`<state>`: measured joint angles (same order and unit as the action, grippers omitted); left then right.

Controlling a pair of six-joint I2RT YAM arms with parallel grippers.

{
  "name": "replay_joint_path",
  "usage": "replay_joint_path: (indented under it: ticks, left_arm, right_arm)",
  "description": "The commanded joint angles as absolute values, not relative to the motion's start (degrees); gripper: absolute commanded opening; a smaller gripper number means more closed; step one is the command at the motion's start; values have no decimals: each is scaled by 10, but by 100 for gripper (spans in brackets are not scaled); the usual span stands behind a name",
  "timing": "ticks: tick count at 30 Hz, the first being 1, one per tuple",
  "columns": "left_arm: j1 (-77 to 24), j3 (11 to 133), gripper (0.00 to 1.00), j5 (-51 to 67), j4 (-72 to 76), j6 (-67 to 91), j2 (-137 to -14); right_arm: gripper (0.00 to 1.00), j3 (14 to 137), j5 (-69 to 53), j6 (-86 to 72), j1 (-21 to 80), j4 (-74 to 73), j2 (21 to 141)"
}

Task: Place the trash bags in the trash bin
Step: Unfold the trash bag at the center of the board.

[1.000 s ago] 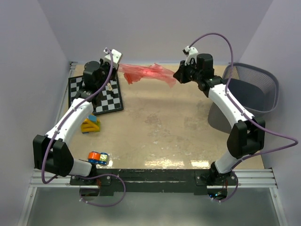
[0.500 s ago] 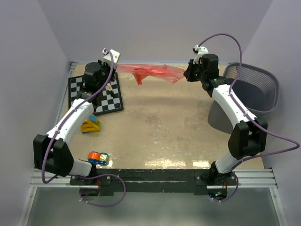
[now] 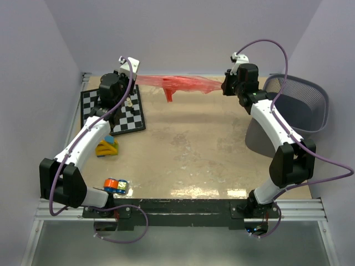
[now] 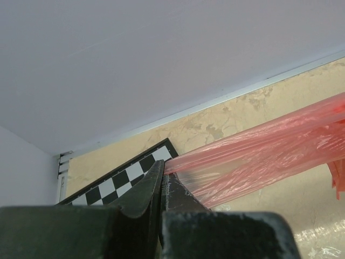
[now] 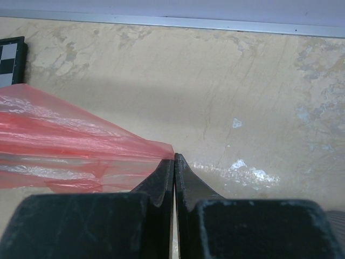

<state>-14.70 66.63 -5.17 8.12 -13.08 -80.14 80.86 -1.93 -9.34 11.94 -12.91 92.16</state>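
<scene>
Bag (image 3: 191, 83) pinched taut between left pincer (image 4: 164, 174), right pincer (image 5: 174, 160)

Lighting: bright, even, diffuse from overhead. Shadow: soft grey patch on beige marbled tabletop (image 3: 188, 144), just left of dark grey wire-mesh bin (image 3: 302, 105). Glare: pale streaks well left of the bin, at the near edge. Wrist views: foreground blurred.

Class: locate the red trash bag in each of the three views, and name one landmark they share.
Top external: trash bag stretched along the table's far edge.
Left wrist: right half, running from the jaws to the right edge.
Right wrist: left side, tapering to the jaws.
Shared landmark: checkerboard.
</scene>
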Motion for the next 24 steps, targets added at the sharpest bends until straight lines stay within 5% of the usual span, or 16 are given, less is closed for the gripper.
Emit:
replay_joint_path:
  ticks: [1,2,6,10,17,24]
  left_arm:
    - [-141,665,0,-90,113,-124,-780]
    - [-141,665,0,-71,115,-120,-778]
    - [-146,663,0,166,135,-96,-758]
    - [-174,671,0,188,153,-71,-762]
    - [-176,682,0,156,171,-15,-794]
    - [-185,705,0,155,183,31,-836]
  right_arm:
    - [0,825,-11,-69,112,-128,896]
    - [2,827,-69,-44,112,-120,895]
    - [44,857,-190,16,119,-129,877]
    - [65,915,-171,71,119,-206,847]
    - [73,1034,-7,147,119,-433,822]
    - [83,999,140,187,113,-551,737]
